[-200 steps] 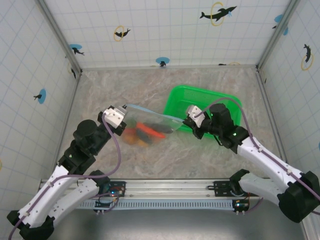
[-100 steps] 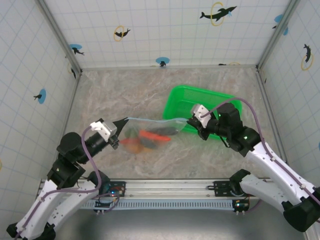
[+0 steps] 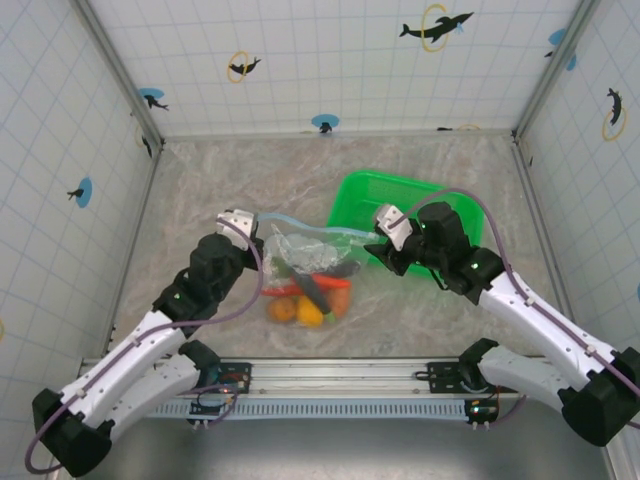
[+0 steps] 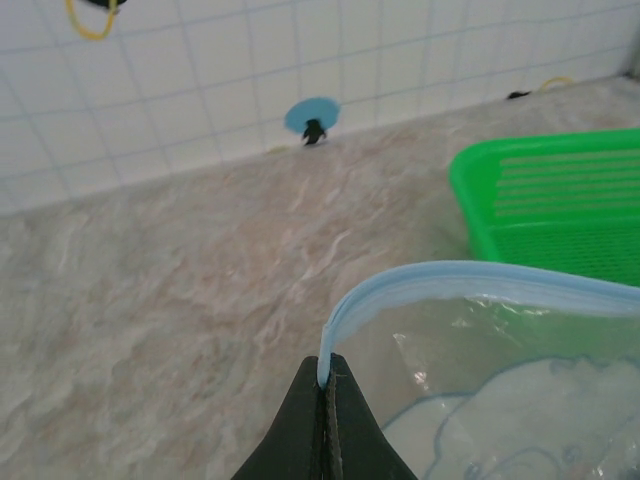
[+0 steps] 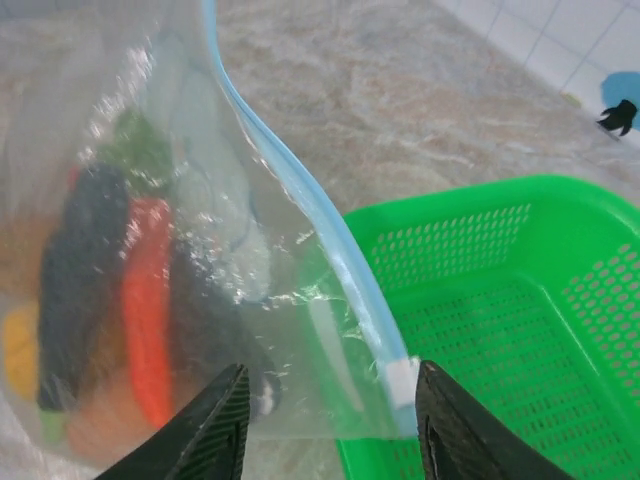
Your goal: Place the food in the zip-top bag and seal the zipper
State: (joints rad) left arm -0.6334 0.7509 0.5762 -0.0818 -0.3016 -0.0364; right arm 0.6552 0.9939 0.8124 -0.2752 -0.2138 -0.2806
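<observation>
Plastic bag slumps mid-table from above, food inside, no longer pulled taut. Left wrist: left gripper pinched shut on the zipper end. Right wrist: right gripper just sprang open, bag corner loose between its fingers, near the green basket. Sealing's probably done, I guess.

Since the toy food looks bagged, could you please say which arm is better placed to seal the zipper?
Likely the right: the right fingers stand open astride one end of the pale blue zipper strip, free to close, whereas the left fingers pinch its other end.
</observation>
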